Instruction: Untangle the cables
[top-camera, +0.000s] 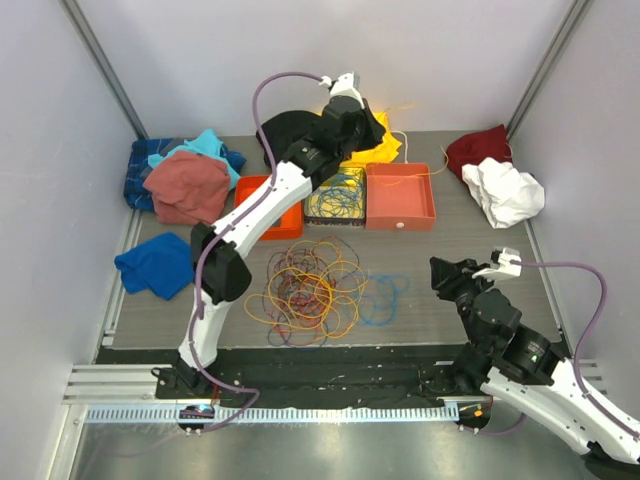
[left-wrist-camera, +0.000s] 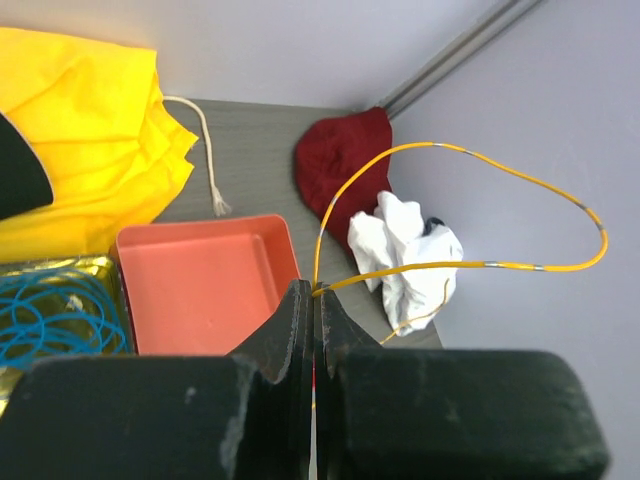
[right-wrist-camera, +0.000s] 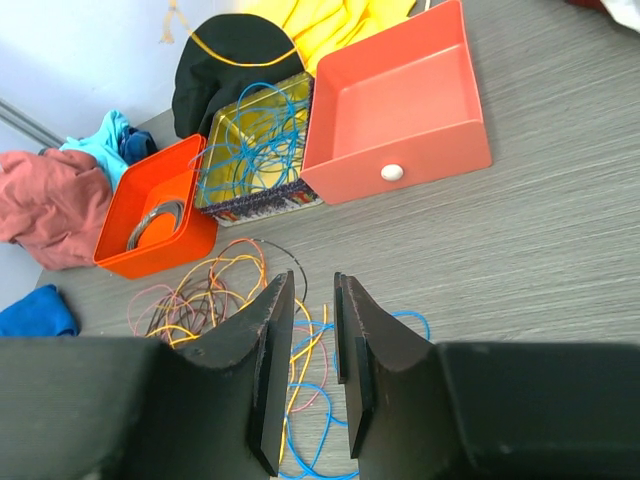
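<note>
A tangle of orange, yellow, red and purple cables (top-camera: 305, 290) lies on the table centre, with blue cable loops (top-camera: 385, 298) beside it. My left gripper (top-camera: 368, 128) is raised at the back over the containers. In the left wrist view it (left-wrist-camera: 315, 291) is shut on a yellow cable (left-wrist-camera: 470, 265) that loops up into the air. My right gripper (top-camera: 445, 272) is only slightly open and empty, low near the blue loops. In the right wrist view it (right-wrist-camera: 312, 290) hangs above the blue loops (right-wrist-camera: 330, 440) and the tangle (right-wrist-camera: 200, 300).
A gold tin (top-camera: 335, 195) holds blue cables. An empty orange drawer tray (top-camera: 400, 195) stands to its right, an orange bin (top-camera: 270, 205) with a grey coil to its left. Red (top-camera: 478, 150), white (top-camera: 505, 190), yellow (top-camera: 385, 150), black (top-camera: 285, 130), pink (top-camera: 185, 185) and blue (top-camera: 155, 265) cloths lie around.
</note>
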